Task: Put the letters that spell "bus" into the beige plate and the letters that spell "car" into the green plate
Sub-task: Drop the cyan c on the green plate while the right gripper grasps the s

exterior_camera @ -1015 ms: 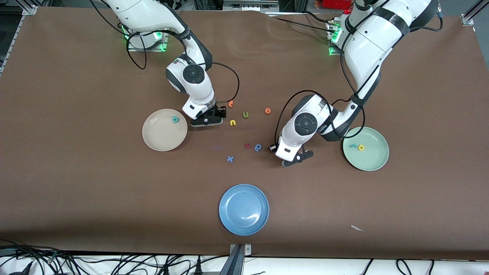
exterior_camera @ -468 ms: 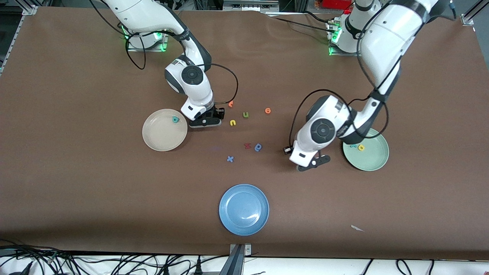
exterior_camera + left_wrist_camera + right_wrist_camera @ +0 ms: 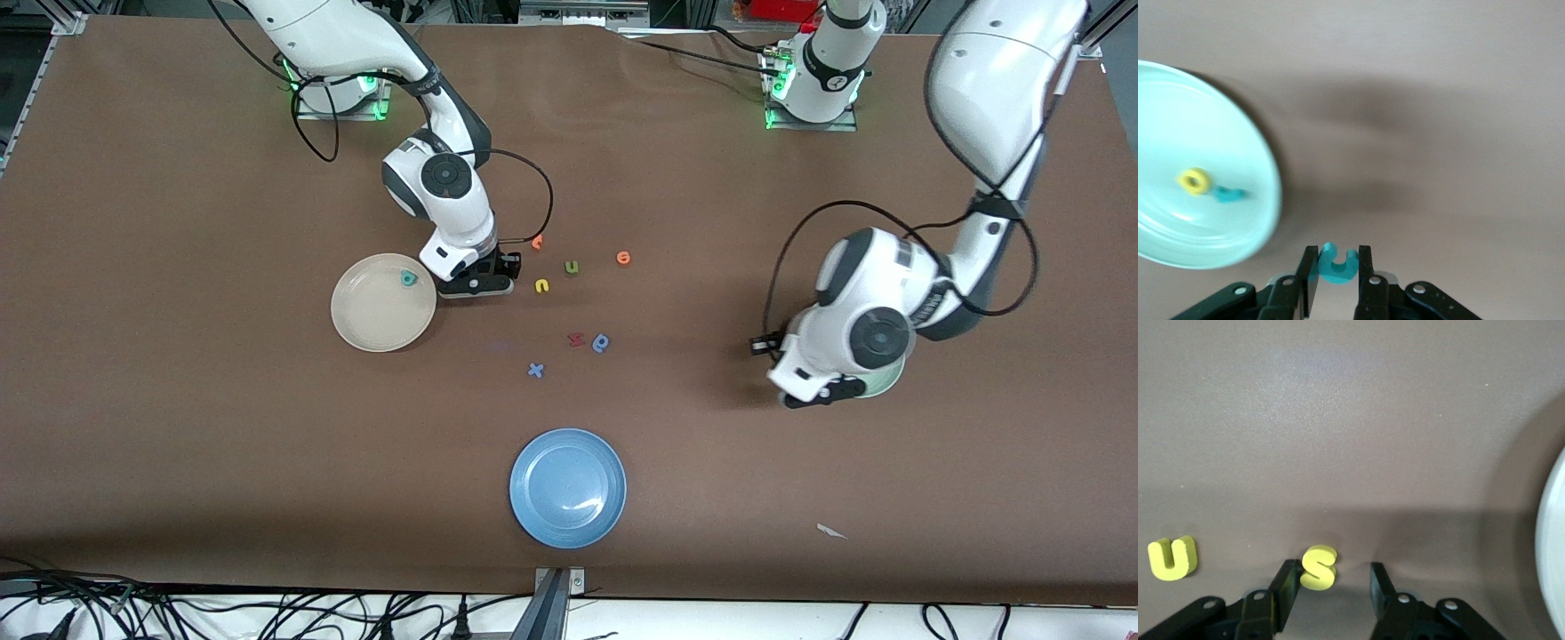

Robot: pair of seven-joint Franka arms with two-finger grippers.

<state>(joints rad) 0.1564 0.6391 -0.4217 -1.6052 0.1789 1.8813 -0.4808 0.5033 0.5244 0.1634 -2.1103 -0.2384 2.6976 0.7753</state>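
Observation:
My left gripper [image 3: 816, 395] hangs just short of the green plate [image 3: 890, 380], which the arm mostly hides. In the left wrist view it [image 3: 1338, 251] is shut on the teal "c" [image 3: 1335, 270]. The green plate [image 3: 1238, 133] holds the yellow "a" [image 3: 1193, 181] and teal "r" [image 3: 1230, 195]. My right gripper [image 3: 480, 284] is low at the table beside the beige plate [image 3: 369, 316], which holds the teal "b" [image 3: 408, 278]. Its jaws [image 3: 1333, 565] are open around the yellow "s" [image 3: 1318, 567], which touches one finger. The yellow "u" [image 3: 541, 285] lies close by.
A green "u" [image 3: 572, 267], an orange letter [image 3: 537, 241] and an orange "e" [image 3: 623, 258] lie mid-table. A red letter [image 3: 575, 339], a blue rounded letter [image 3: 601, 342] and a blue "x" [image 3: 535, 370] lie nearer the camera. A blue plate [image 3: 567, 487] is nearest.
My left arm has swung with the "c" from beside the blue rounded letter to just short of the green plate. The right gripper has stayed beside the beige plate.

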